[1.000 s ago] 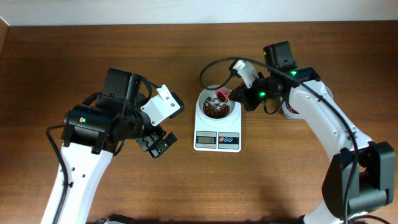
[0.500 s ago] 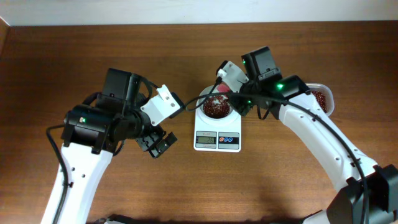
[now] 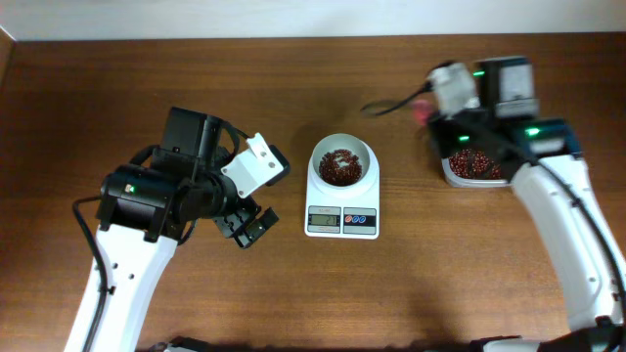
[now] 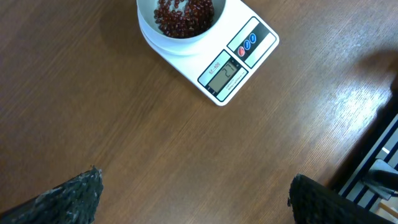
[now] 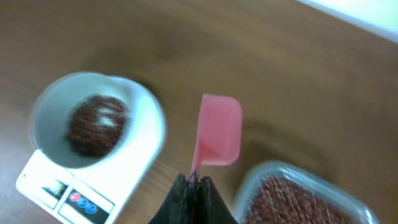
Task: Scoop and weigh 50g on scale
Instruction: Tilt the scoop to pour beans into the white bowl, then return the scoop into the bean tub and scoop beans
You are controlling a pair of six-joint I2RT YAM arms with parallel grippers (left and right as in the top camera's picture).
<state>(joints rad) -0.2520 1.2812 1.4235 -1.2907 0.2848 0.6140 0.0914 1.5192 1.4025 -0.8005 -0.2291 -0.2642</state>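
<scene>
Overhead view has the scale point(image 3: 342, 207) sitting mid-table, with its display and blue and red buttons on the near side and the round white bowl point(image 3: 342, 149) on top at the far end. A small heap of red-brown beans point(image 3: 339, 167) is in that bowl; the readout's too small to make out. Off to the right, well apart from the scale, there's a clear plastic tub point(image 5: 268, 167) holding lots more of the same beans. The right gripper point(image 5: 194, 184) is clamped tight on the thin handle of a pink scoop point(image 5: 218, 137), which hangs between bowl and tub in the blurry wrist shot. The left gripper point(image 4: 196, 202) is spread wide, grasping nothing, hovering over bare wood to the left of the scale and a bit nearer.
</scene>
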